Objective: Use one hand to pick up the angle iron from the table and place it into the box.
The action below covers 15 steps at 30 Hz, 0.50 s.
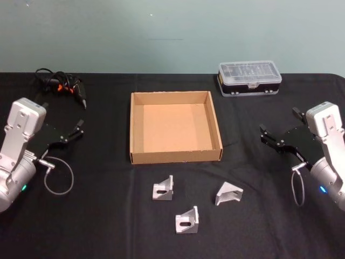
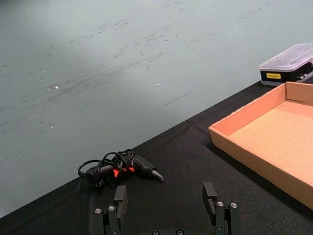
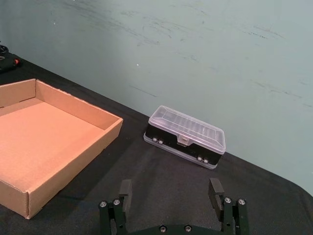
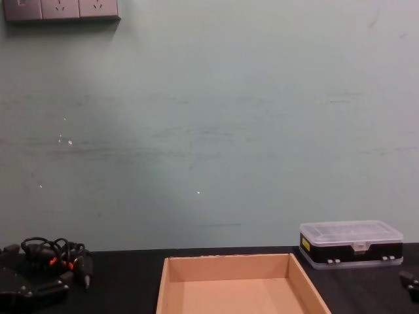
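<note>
Nothing done yet: the box (image 1: 175,127) is empty and no bracket is lifted. Pick, carry and drop are all left.

Three angle irons sit on the bench (image 1: 108,226), just on the robot's side of the box, well apart from both arms:
- Left iron (image 1: 163,189): one flange flat, the other upright, slotted face toward the robot.
- Front iron (image 1: 187,220): same pose, slot toward the robot, nearest the bench edge.
- Right iron (image 1: 228,193): turned another way, a plain slanted face showing, no slot seen.

All are stubby, with no clear long axis. The fold line of the left and front ones seems to run roughly front-back.

The left gripper (image 2: 165,195) hovers at the left of the box with its fingers (image 2: 120,196) spread and empty. The right gripper (image 3: 170,190) hovers at the right of the box, fingers (image 3: 215,188) also spread and empty. Either could go. The right iron looks closest to the right arm.
</note>
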### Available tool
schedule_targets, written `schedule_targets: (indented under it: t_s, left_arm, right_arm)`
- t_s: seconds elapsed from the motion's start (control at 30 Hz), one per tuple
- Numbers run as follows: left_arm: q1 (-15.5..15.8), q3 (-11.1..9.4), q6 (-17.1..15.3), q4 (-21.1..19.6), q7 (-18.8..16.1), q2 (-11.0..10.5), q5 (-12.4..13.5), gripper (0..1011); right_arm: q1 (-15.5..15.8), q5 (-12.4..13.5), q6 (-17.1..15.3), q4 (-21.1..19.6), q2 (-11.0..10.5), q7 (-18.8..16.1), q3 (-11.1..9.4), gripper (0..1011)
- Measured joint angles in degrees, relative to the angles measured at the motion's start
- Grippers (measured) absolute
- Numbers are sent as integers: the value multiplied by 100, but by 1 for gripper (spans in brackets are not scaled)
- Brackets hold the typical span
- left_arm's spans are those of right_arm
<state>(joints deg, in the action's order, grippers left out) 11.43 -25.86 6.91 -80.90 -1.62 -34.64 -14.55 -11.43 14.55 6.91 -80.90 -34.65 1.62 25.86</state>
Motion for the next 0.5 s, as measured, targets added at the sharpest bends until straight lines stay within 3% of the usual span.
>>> schedule_targets:
  t_s: [0.5]
  left_arm:
    - [0,0,0,0,0,0,0,1011]
  right_arm:
    - [0,0,0,0,0,0,0,1000]
